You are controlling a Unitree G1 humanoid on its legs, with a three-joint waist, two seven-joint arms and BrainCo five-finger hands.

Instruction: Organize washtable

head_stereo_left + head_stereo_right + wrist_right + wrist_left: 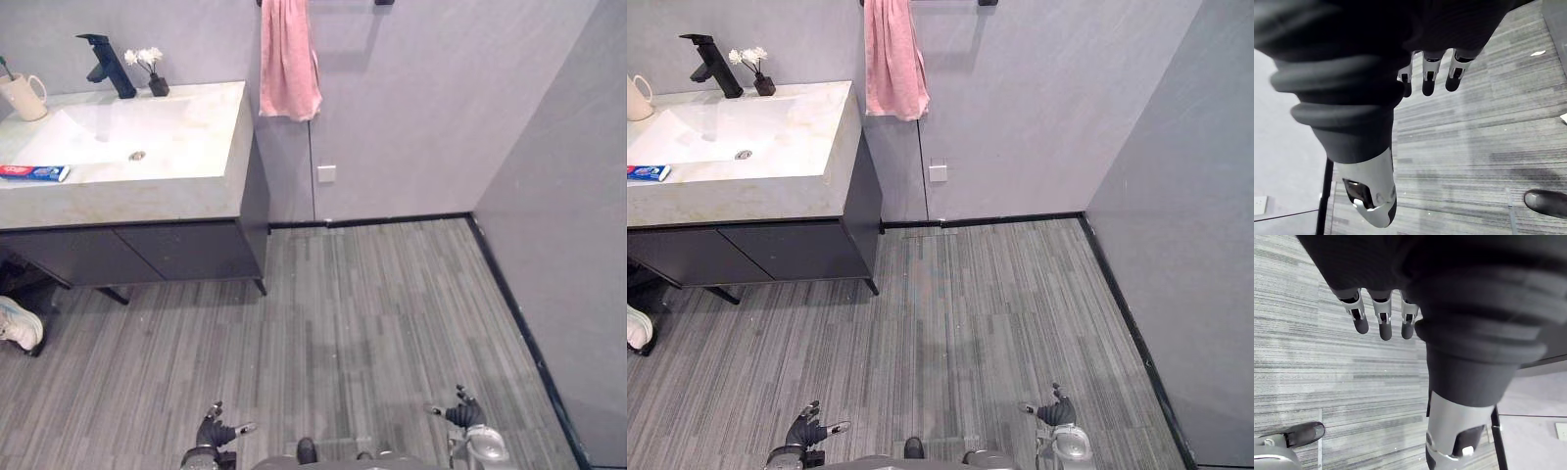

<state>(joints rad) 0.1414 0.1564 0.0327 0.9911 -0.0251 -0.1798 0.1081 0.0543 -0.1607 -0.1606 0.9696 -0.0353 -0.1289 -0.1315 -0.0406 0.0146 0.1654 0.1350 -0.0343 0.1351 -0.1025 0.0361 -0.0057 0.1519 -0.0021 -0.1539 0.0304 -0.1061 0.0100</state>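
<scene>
The washtable is a pale stone counter with a sunken basin on a dark cabinet, far off at the upper left. A blue and red toothpaste tube lies on its front left edge. A cream cup holding a toothbrush stands at the back left, beside a black faucet and a small dark vase of white flowers. My left hand and right hand hang low over the floor, well away from the counter. Their fingers are relaxed, with nothing in them.
A pink towel hangs from a wall bar just right of the counter. A white shoe of a person shows at the left edge by the cabinet. Grey plank floor stretches between me and the cabinet; a grey wall closes the right side.
</scene>
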